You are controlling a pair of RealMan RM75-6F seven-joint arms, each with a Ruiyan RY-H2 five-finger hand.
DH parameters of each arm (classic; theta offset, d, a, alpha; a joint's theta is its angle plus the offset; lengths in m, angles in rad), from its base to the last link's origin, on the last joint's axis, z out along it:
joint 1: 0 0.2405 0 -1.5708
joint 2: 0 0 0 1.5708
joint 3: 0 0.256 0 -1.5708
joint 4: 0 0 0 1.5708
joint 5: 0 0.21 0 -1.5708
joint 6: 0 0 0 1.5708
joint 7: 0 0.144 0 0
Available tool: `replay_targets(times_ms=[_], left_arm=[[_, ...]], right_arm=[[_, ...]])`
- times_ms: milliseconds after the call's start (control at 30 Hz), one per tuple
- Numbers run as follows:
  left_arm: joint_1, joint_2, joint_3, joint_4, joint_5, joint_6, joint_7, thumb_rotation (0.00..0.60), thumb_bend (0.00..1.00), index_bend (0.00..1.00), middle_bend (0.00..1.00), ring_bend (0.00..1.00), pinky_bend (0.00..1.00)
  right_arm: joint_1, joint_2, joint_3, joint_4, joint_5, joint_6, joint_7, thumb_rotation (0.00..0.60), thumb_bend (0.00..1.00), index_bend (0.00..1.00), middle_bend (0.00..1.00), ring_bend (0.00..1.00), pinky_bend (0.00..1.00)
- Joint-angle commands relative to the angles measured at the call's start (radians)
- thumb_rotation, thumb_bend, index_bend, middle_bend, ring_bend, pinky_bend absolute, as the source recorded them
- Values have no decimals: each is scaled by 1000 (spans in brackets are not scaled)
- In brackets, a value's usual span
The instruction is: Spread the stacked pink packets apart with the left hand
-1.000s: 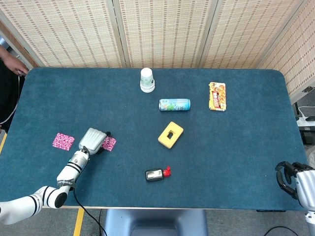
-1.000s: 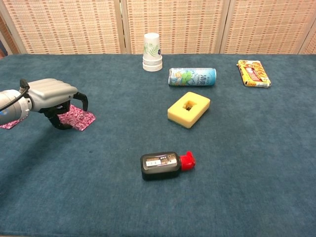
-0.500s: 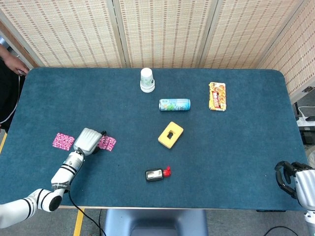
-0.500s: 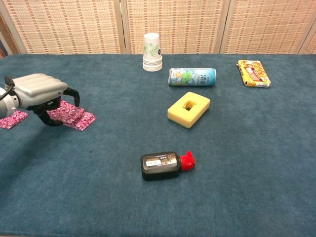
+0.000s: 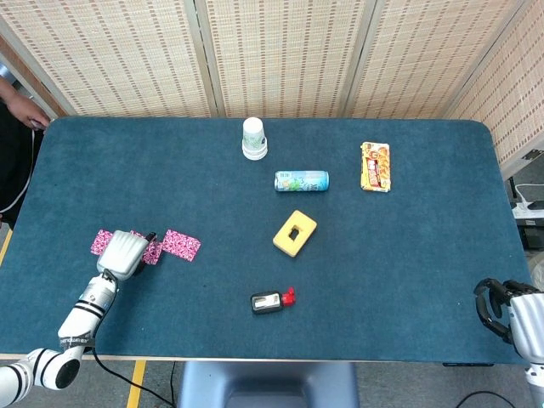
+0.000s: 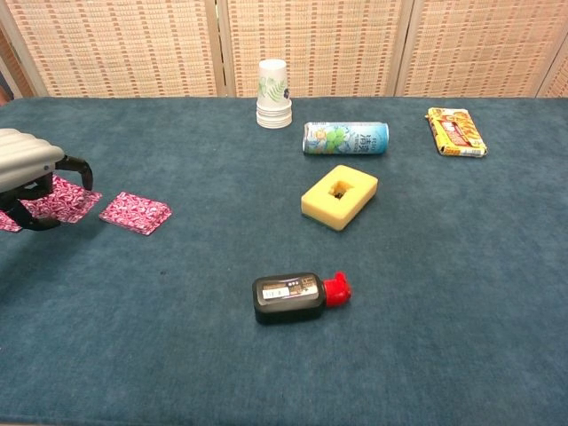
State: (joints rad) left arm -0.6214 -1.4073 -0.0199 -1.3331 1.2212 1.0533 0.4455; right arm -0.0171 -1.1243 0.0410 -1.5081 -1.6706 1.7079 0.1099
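Now — flat pink patterned pkts (image 6: 135,213), side-by-side

Blue-carpeted table (image 5: 425,255) before woven cane screen panels (image 5: 280,51).

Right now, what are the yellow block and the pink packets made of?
The yellow block looks like soft foam: matte, rounded edges, a hole cut in its top. The pink packets look like thin printed plastic or foil wrappers, flat and patterned; I can't tell which.

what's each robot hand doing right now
Left robot hand: fingers curled down on a pink packet, carrying it.
Right robot hand: fingers curled in, holding nothing.
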Motion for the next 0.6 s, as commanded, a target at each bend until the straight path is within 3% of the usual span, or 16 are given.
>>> replay_targets(times_ms=[33,333,600], left_arm=[[55,26,20,-14,-15,38,-8,600,271,597,966,978,977],[189,29,69,18,-32,114,-40,600,273,597,967,980,978],[211,31,54,23,2,133,-60,600,273,608,967,979,978]], right_arm=[[0,1,1,1,0,1,3,600,551,888,816,628,705],[0,-2,1,1,0,0,-1,600,551,888,816,628,705],[4,-8,-2,-4,-1,-11,-21,600,551,888,816,628,705]])
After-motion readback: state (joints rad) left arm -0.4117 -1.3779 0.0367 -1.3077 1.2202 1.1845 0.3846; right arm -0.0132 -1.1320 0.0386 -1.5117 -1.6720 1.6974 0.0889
